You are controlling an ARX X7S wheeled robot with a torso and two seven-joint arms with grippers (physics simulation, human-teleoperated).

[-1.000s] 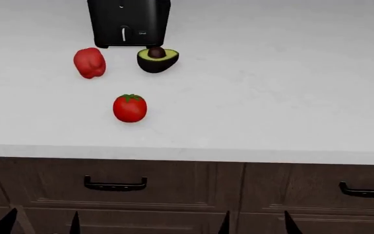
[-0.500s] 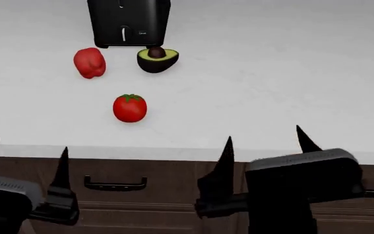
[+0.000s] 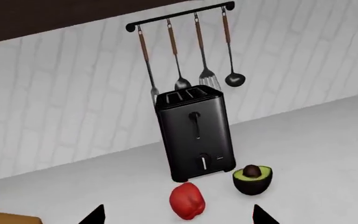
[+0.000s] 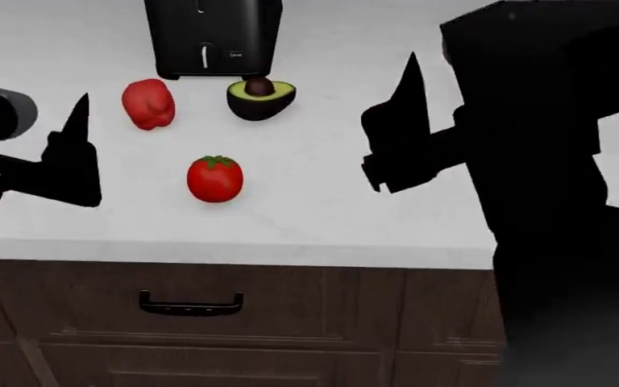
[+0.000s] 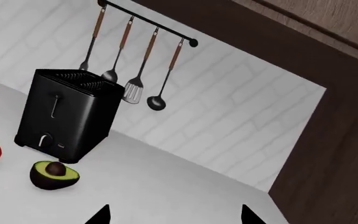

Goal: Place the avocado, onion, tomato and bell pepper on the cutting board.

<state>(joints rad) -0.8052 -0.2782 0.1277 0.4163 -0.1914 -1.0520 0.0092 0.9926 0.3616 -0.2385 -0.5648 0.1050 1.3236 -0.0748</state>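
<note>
The bell pepper [image 4: 148, 103], avocado [image 4: 260, 98] and tomato [image 4: 215, 178] lie on the white counter in front of a black toaster [image 4: 213, 36]. My left gripper [image 4: 22, 85] hangs open at the left, level with the pepper and apart from it. My right gripper [image 4: 471, 56] is open to the right of the avocado, with one finger hidden behind its housing. The left wrist view has the pepper [image 3: 186, 200] and avocado [image 3: 251, 179] ahead of the left gripper [image 3: 177, 217], plus a corner of the cutting board [image 3: 5, 218]. In the right wrist view the avocado [image 5: 53, 175] lies off to one side of the right gripper [image 5: 174, 215]. The onion is out of view.
Utensils hang on a rail [image 3: 179, 16] on the tiled wall behind the toaster [image 3: 195, 133]. A dark cabinet side [image 5: 334, 154] bounds the counter at the right. Drawers with black handles [image 4: 191, 305] sit under the counter edge.
Both arms have risen from below the counter edge to above the counter, the right one now large in the head view. The vegetables have not moved.
</note>
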